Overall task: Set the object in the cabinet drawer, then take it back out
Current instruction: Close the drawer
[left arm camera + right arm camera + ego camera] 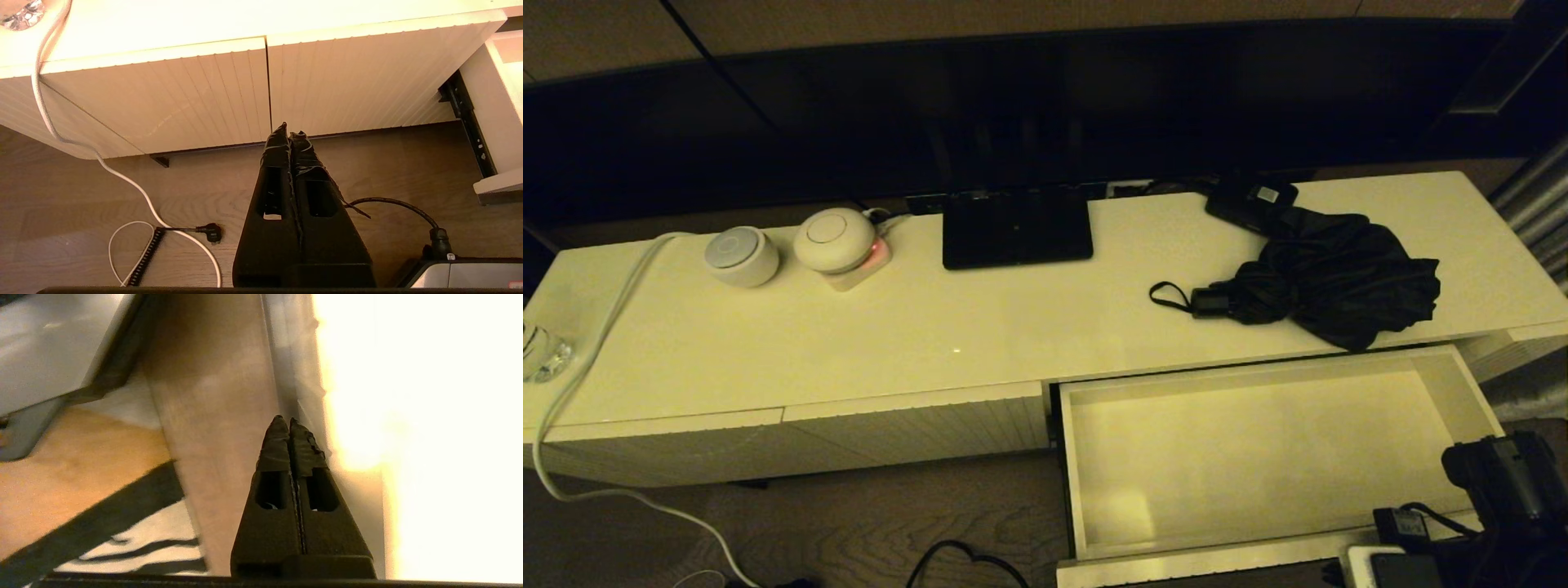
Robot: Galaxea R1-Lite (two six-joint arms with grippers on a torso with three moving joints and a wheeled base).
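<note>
I have the cabinet drawer (1258, 457) pulled fully out at the near right of the cream cabinet top (931, 327), its plain interior bare, and the black folding umbrella (1331, 278) lies on the top just behind it, toward the right end. Its bunched fabric spills to the near edge of the top, right above the drawer's back wall; the short handle (1210, 302) and wrist loop (1168, 296) point left.

The step in hand, as I judge it, is pushing the drawer shut. My right gripper (289, 424) has its fingers pressed together with nothing between them; it hangs low beside the drawer's near right corner, where the head view shows only the dark bulk of the arm. So the umbrella is farther away, higher, and a little left of that hand, well apart from it.

To pick up the umbrella instead, I would spread the fingers wide before going up, rise clear of the drawer's front rim, and come down on the firm part where the fabric gathers next to the handle, not on the loose folds, which would likely slip or drag. A small black box (1252, 201) with a white label sits touching the umbrella's far side, so I would lift straight up before carrying it forward.

My left gripper (291, 134) is closed as well, parked low before the ribbed fronts (204, 94) to the left of the drawer.
</note>
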